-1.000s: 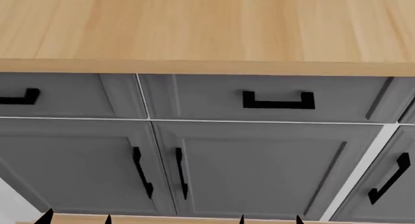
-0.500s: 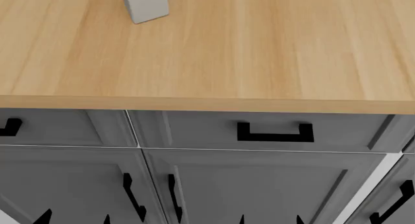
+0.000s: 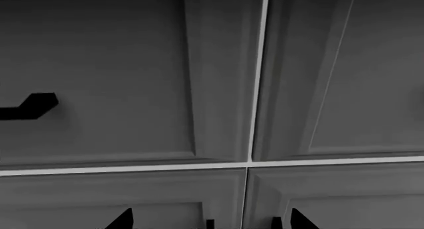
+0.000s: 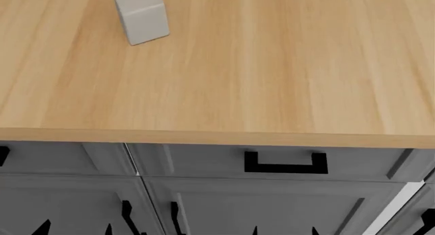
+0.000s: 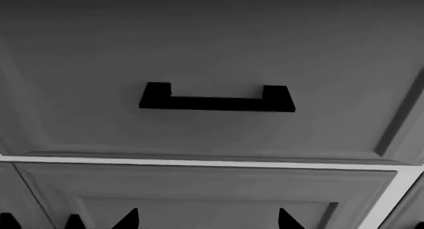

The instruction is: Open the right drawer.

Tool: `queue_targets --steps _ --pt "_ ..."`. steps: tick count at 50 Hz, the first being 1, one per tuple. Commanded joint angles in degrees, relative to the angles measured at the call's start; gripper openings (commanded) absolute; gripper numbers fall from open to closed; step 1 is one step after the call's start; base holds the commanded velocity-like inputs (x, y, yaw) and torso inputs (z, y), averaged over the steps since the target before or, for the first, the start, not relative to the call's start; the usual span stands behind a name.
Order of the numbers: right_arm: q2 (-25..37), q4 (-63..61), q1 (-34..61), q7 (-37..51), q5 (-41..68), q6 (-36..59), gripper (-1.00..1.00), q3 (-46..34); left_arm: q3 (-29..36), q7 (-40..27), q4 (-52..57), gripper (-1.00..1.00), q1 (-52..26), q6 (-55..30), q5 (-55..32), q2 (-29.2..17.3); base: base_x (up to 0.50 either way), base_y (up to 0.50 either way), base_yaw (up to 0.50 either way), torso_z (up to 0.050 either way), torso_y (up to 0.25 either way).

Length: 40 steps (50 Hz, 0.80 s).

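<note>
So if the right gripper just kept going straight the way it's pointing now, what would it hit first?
Most likely the right drawer, at or just below its black bar handle, which sits centred above the right gripper fingertips. Nothing shows in between, though depth is unclear.

Counts as being seen in the head view:
- One counter [image 4: 272,67].
- One grey block [image 4: 140,16] on it.
- Two drawer fronts: the right drawer [image 4: 204,161] and the left drawer front [image 4: 61,157].
- Two horizontal bar handles [image 4: 286,162] [image 4: 3,154].
- Three vertical door handles [image 4: 127,214] [image 4: 176,217] [image 4: 427,220] being partly shown.
</note>
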Motion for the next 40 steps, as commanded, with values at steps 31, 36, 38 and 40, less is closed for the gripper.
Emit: queue_targets --steps 31,36,38,40 --pt "4.7 -7.8 3.1 9.3 -16.2 16.5 1.00 -5.4 0.8 -1.6 -1.1 1.00 -0.5 -0.4 -0.4 -0.6 0.00 0.00 0.00 0.000 0.000" --pt "5.3 -7.3 5.0 10.4 -21.8 20.8 1.00 -8.3 0.8 -1.5 -1.0 1.00 -0.4 -0.5 -0.9 -0.6 0.00 0.00 0.00 0.000 0.000" --pt "5.3 -7.3 5.9 10.4 -23.2 22.5 1.00 -9.2 1.0 -1.6 -0.6 1.00 -0.3 -0.8 -0.8 -0.7 0.00 0.00 0.00 0.000 0.000" --pt "5.5 -6.4 7.0 10.4 -26.0 24.1 1.00 -11.3 0.7 -1.1 -0.5 1.00 -0.3 -0.8 -2.1 -0.7 0.00 0.00 0.00 0.000 0.000"
